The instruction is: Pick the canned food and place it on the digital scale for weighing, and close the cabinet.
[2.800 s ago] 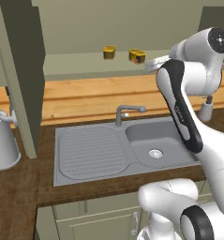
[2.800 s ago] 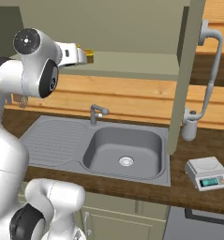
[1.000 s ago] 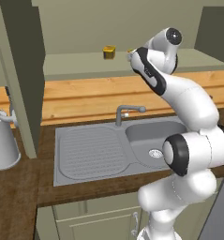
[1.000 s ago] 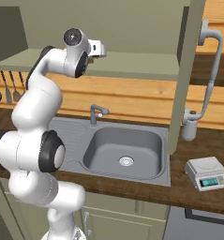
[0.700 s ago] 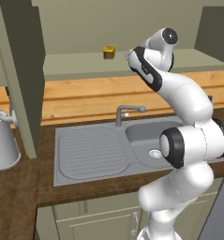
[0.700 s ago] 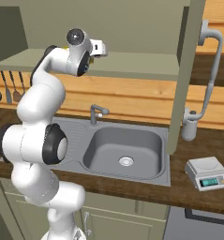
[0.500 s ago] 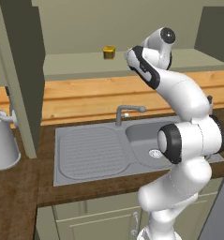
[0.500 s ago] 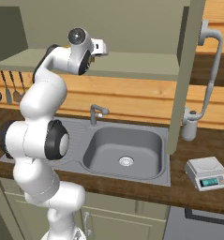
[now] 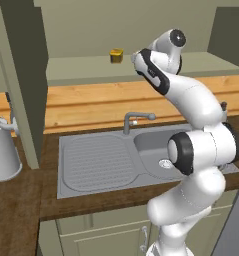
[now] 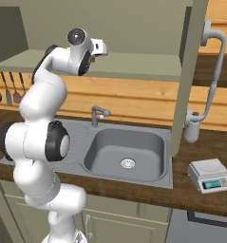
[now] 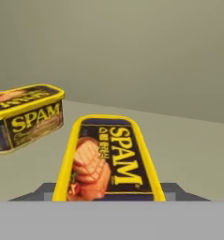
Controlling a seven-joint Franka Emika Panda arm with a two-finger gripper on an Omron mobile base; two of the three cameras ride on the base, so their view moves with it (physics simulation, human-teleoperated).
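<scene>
The canned food (image 11: 108,159), a yellow-rimmed dark can, lies on the cabinet shelf right in front of the hand. My gripper (image 11: 108,193) is open, with one finger (image 11: 38,192) on each side of the can's near end. The narrower, similar can (image 11: 24,117) sits to its left, and is seen on the shelf as a small can (image 9: 116,55). My hand (image 9: 137,56) reaches in at shelf height and hides the canned food from the base cameras. The digital scale (image 10: 209,174) rests on the counter at the right. The cabinet (image 10: 188,71) stands open.
Below the shelf are a grey sink (image 10: 127,154) with a faucet (image 10: 98,115) and a draining board (image 9: 93,162). The open right door carries a curved silver handle (image 10: 215,61); the left door (image 9: 21,75) hangs open too. Utensils (image 10: 5,90) hang at far left.
The arm swung from the right up to the shelf; its hand now covers the right can. Over the last second it has only shifted slightly. Both cans have stayed put.
</scene>
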